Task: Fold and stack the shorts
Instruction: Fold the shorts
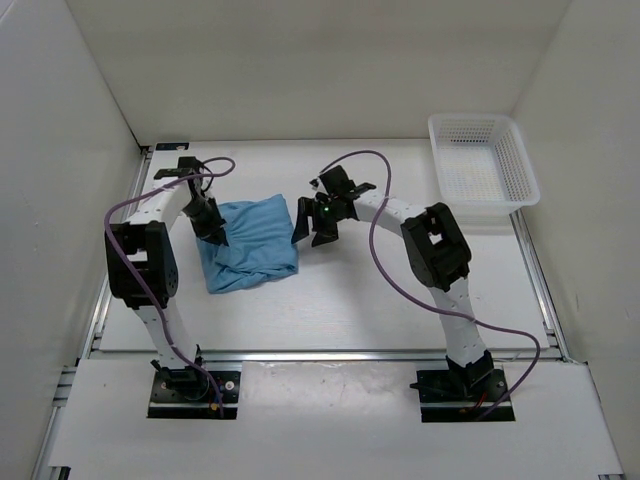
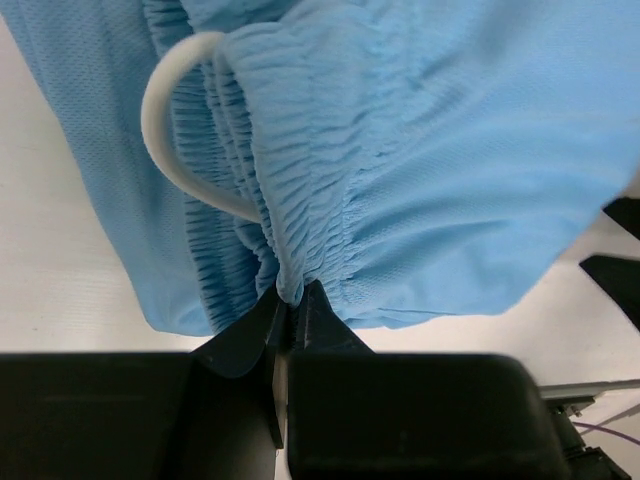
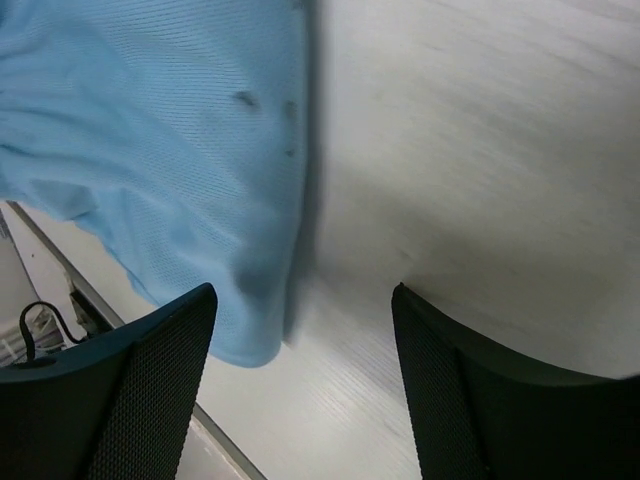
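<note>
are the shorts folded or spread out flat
Folded, roughly: the shorts lie as a compact, rumpled bundle on the table, and the left wrist view shows gathered waistband layers doubled over each other.

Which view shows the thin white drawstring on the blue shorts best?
The left wrist view: the thin white drawstring loops clearly against the gathered waistband of the light sky-blue fabric shorts. From the top view it cannot be made out; the right wrist view shows only plain fabric.

Sky-blue shorts (image 1: 250,243), white drawstring (image 2: 165,130), white basket (image 1: 520,165)
</note>
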Available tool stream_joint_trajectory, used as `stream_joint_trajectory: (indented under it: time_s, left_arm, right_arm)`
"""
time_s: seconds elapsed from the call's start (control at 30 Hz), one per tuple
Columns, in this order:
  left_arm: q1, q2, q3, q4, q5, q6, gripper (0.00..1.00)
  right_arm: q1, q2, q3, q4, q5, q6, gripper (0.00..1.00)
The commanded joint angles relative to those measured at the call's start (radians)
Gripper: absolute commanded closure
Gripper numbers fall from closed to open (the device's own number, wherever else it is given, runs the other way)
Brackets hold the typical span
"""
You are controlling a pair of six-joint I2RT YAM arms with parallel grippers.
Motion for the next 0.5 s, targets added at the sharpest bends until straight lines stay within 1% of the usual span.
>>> stream_joint_trajectory:
  time_s: [0.0,0.03,0.17,0.2,0.27,0.3,0.37,0.43,0.47]
  left_arm:
    - [0.012,-0.008,-0.009,0.026,-0.040,-0.030,0.90]
    - [0.023,-0.008,-0.018,0.026,-0.040,-0.040,0.90]
    - [0.043,-0.008,-0.039,0.035,-0.060,-0.066,0.88]
    - [0.052,-0.008,-0.039,0.035,-0.060,-0.066,0.90]
    - [0.052,-0.018,-0.048,0.044,-0.060,-0.066,0.90]
    - [0.063,-0.018,-0.048,0.044,-0.060,-0.066,0.90]
    - [0.063,-0.027,-0.048,0.044,-0.060,-0.066,0.90]
    - [0.063,-0.027,-0.058,0.044,-0.060,-0.046,0.90]
    - [0.063,-0.027,-0.058,0.044,-0.048,-0.046,0.90]
  right_arm:
    - [0.038,0.043,0.042,0.036,-0.035,0.002,0.25]
    - [0.050,0.055,0.052,0.036,-0.045,0.002,0.26]
    - [0.095,0.092,0.106,0.050,-0.060,0.002,0.26]
    - [0.095,0.113,0.129,0.039,-0.060,0.011,0.31]
    - [0.095,0.122,0.141,0.039,-0.069,0.023,0.44]
    - [0.095,0.133,0.141,0.039,-0.069,0.037,0.64]
    - [0.095,0.123,0.119,0.065,-0.040,0.063,0.85]
    - [0.084,0.083,0.058,0.088,0.006,0.080,1.00]
    - [0.084,0.064,0.027,0.115,0.024,0.103,1.00]
